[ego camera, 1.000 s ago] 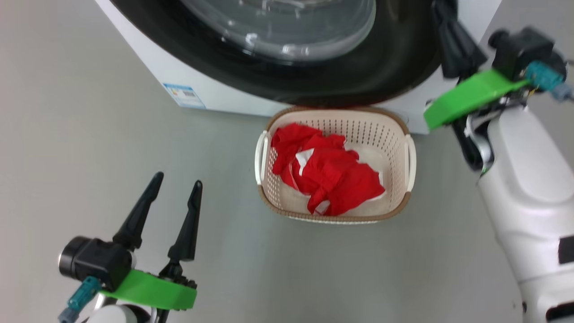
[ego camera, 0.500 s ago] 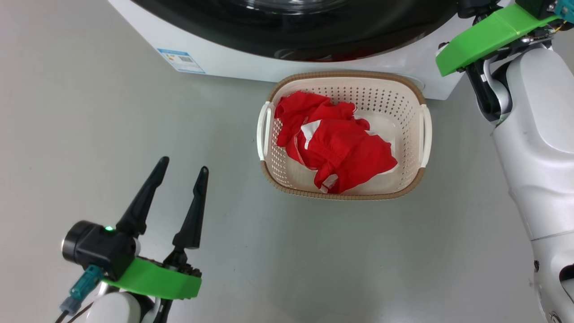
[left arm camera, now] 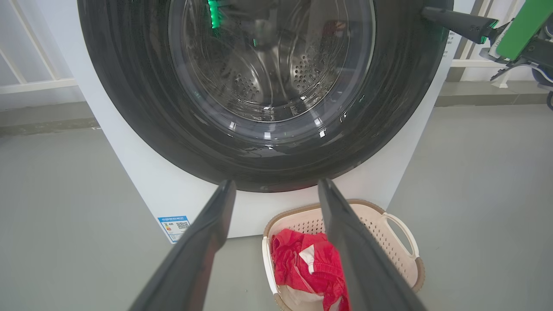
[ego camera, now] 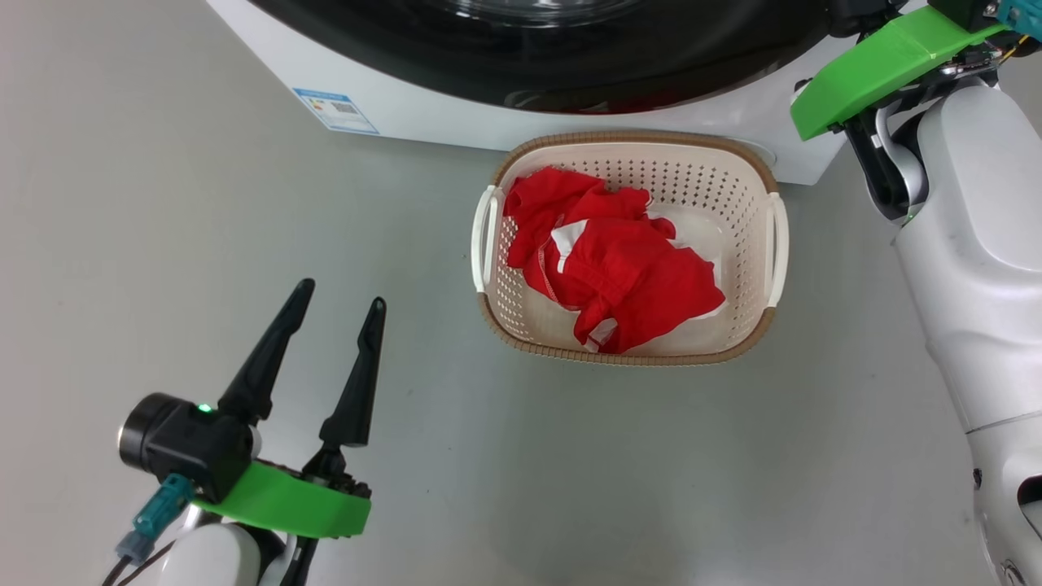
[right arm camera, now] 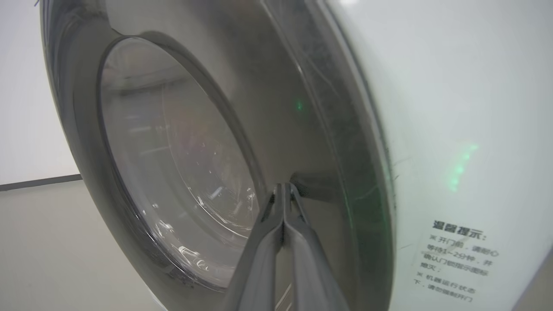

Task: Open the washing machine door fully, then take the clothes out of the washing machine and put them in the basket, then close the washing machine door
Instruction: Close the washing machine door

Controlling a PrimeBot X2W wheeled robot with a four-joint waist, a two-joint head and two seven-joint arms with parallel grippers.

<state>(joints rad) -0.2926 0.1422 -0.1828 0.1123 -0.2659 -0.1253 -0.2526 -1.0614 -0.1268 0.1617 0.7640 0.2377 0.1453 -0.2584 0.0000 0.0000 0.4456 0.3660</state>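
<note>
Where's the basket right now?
Head view, right of centre: the basket sits on the floor just before the washing machine, the clothes inside it.

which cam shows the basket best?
Head view: the whole basket from above, rim, both handles, red clothes inside. Left wrist view has it partly behind the left tool's finger and cropped below. Right wrist view faces the washing machine door.
</note>
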